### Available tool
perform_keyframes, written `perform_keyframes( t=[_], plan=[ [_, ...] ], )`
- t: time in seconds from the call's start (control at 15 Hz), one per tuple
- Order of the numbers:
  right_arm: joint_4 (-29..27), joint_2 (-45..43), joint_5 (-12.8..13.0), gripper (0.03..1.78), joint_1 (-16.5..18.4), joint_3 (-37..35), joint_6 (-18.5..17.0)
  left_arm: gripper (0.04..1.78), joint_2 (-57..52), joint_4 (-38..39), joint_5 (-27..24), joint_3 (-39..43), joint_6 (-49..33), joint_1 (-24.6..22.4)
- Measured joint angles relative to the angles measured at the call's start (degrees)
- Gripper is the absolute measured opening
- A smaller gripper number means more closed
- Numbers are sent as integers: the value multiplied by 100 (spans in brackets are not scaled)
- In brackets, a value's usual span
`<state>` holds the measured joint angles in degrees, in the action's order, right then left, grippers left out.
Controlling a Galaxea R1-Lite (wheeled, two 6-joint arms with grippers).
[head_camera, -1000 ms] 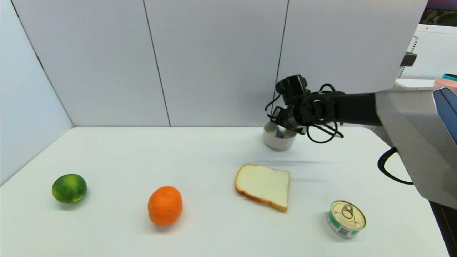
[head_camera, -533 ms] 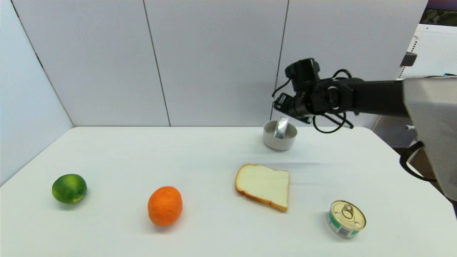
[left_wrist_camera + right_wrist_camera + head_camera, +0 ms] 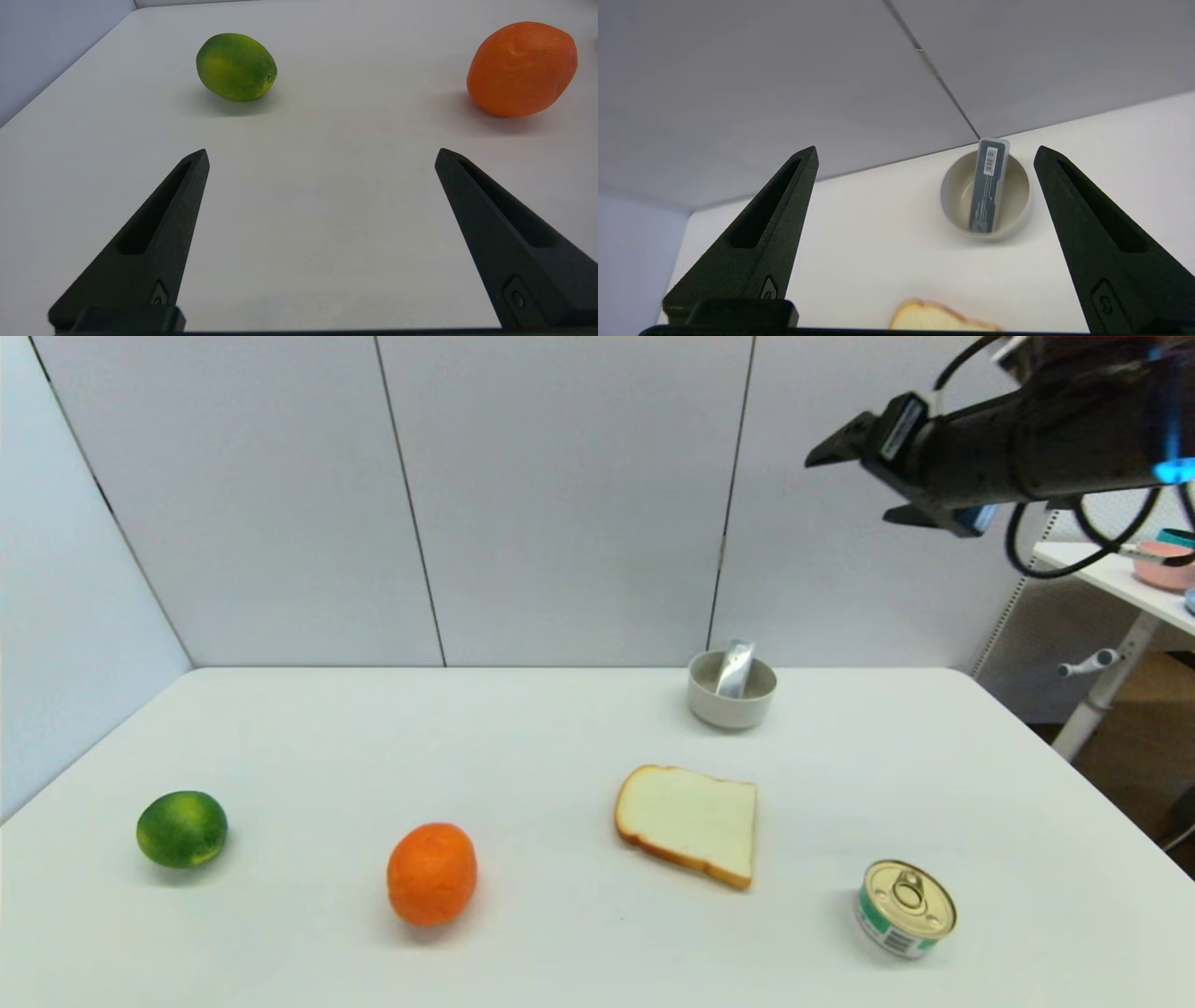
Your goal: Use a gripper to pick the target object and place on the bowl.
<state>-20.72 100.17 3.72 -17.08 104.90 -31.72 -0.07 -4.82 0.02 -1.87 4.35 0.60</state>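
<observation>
Right gripper [image 3: 854, 471], fingers spread and empty, hung high above the table [image 3: 523, 747]; grey pack [image 3: 735, 667] leaned tilted inside the bowl [image 3: 732, 701]. Left gripper [image 3: 322, 156] likewise released.

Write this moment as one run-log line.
stage: placed | grey pack: leaning in bowl | right claw: open, raised clear | left claw: open, idle above table

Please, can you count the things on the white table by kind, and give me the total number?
Fruit: 2, the lime and the orange
Bread slice: 1
Tin can: 1
Bowl: 1
Grey pack, leaning inside the bowl: 1
Total: 6
</observation>
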Motion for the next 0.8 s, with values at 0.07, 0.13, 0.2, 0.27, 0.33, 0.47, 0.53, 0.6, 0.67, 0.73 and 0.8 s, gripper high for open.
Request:
perform_keyframes(
  t=[0.07,0.13,0.2,0.27,0.33,0.47,0.53,0.6,0.67,0.73,0.8],
  plan=[
    [-22,-382,-351,162,143,-236,232,171,0,0,-2,0,0,2],
    [-28,-764,-740,163,289,-505,502,171,0,0,-2,0,-2,2],
    [-27,-1178,-1168,164,452,-820,829,171,0,2,-2,0,-2,2],
    [-16,-1566,-1546,165,590,-1157,1141,171,0,0,-2,0,-2,2],
    [15,-1958,-1891,165,716,-1563,1441,171,0,0,-2,0,0,2],
    [210,-2773,-2375,167,929,-2582,1987,171,0,2,-2,2,0,2],
    [363,-3157,-2491,167,1011,-3111,2180,171,0,0,0,2,-2,2],
    [505,-3579,-2565,168,1086,-3735,2337,171,0,0,0,2,-4,2],
    [617,-3980,-2584,168,1150,-4335,2464,171,0,0,-2,2,-2,2],
    [711,-4397,-2556,168,1212,-4905,2571,171,0,0,0,5,0,2],
    [774,-4847,-2455,169,1270,-5487,2666,171,0,2,0,5,0,2]
  ],
)
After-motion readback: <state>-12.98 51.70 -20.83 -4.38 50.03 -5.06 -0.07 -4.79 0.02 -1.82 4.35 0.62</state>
